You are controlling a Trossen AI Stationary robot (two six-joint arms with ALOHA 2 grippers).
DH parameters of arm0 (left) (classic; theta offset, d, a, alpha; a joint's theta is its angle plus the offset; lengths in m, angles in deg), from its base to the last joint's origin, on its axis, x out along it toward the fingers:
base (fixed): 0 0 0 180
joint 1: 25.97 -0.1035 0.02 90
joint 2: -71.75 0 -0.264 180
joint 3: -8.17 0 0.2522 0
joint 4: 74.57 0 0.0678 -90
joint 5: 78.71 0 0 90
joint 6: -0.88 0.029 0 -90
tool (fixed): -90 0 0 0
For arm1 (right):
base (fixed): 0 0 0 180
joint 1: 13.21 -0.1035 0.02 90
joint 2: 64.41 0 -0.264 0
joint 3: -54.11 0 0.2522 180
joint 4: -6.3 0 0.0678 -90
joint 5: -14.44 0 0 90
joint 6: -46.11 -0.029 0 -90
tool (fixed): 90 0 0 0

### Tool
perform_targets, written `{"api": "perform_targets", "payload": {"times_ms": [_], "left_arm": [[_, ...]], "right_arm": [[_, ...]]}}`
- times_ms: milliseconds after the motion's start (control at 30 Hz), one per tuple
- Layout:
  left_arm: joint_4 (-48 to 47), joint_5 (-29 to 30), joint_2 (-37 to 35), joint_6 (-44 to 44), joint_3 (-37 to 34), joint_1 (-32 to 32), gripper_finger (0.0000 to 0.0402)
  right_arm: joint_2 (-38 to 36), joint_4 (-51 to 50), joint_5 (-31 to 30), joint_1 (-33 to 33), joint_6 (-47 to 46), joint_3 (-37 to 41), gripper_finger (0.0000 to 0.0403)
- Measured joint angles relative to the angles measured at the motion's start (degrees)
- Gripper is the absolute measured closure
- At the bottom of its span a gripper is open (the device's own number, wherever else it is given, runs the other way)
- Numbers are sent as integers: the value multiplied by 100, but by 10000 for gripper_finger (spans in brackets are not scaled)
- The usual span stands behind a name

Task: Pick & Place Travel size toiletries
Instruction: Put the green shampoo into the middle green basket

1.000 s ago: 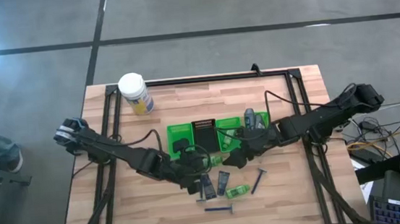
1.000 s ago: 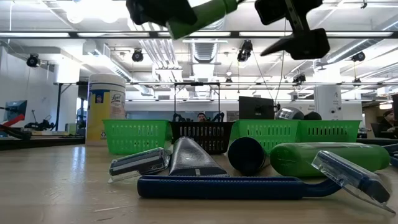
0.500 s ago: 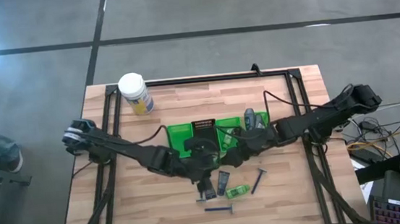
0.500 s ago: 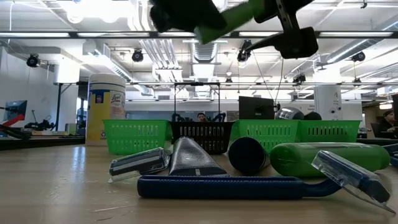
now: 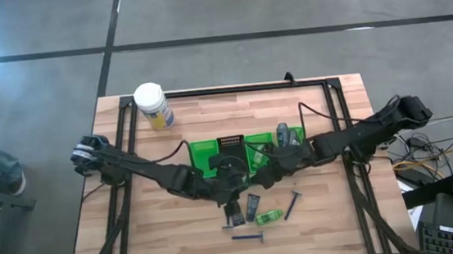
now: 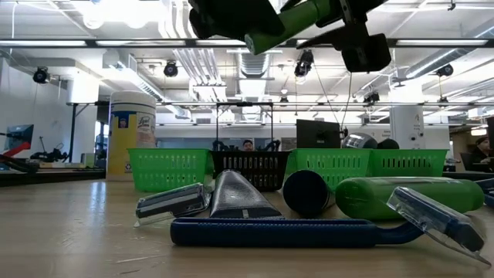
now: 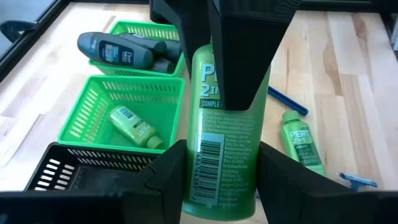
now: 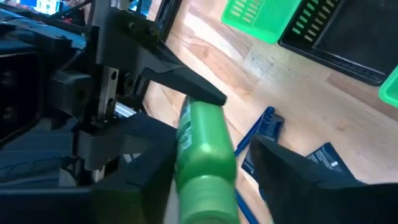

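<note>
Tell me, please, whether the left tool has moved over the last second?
Yes. The left tool, holding the green bottle, shifted toward the green tray.

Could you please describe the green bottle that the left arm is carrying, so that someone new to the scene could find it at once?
Start at the green tray in the middle of the wooden table. At its front edge the left hand is clamped on a bright green bottle with a barcode. Unlike the smaller green bottle lying on the table and the one lying in a tray compartment, it is held in the air.
</note>
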Motion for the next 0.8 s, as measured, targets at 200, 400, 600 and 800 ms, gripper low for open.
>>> {"api": "perform_targets", "payload": {"times_ms": [200,400,600,800], "left_arm": [[-106,86,4,-277,-11,-10,204],[-996,432,3,-1448,-9,1,119],[-1801,875,-50,-2527,-9,156,75],[-1951,645,-50,-2846,-11,298,75]], "right_arm": [[-2,-20,-8,115,332,-16,306],[-66,-1595,-583,209,757,-355,312],[84,-4026,-2409,216,1162,-989,301],[856,-3875,-2715,380,1754,-1147,297]]}}
